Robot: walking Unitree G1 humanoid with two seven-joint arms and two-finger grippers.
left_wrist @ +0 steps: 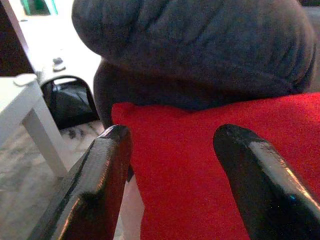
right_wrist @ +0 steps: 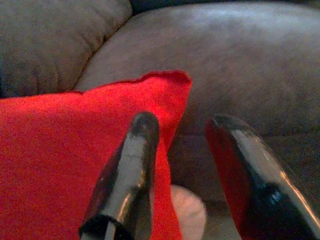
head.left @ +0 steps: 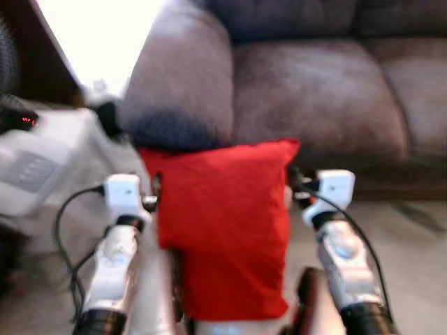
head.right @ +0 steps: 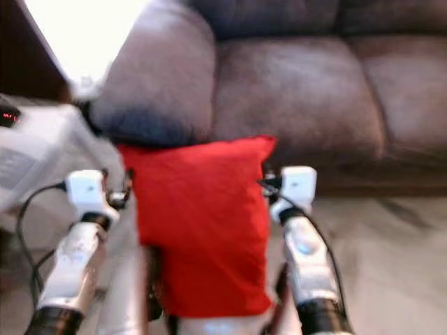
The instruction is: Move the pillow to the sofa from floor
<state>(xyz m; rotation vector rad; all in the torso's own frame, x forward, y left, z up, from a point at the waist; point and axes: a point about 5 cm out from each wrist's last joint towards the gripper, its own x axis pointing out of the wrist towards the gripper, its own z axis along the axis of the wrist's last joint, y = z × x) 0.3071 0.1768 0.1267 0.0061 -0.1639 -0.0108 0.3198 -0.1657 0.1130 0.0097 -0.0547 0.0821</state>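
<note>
The red pillow, judged light, soft and yielding, rests on supports between the left gripper and right gripper, each with fingers spread, before the brown sofa.

Two silver, rounded metal forearms end in boxy white wrist housings. A thin black cable loops beside the left one. Glossy black long fingers form the left end effector and right end effector.

One red pillow, one sofa
</note>
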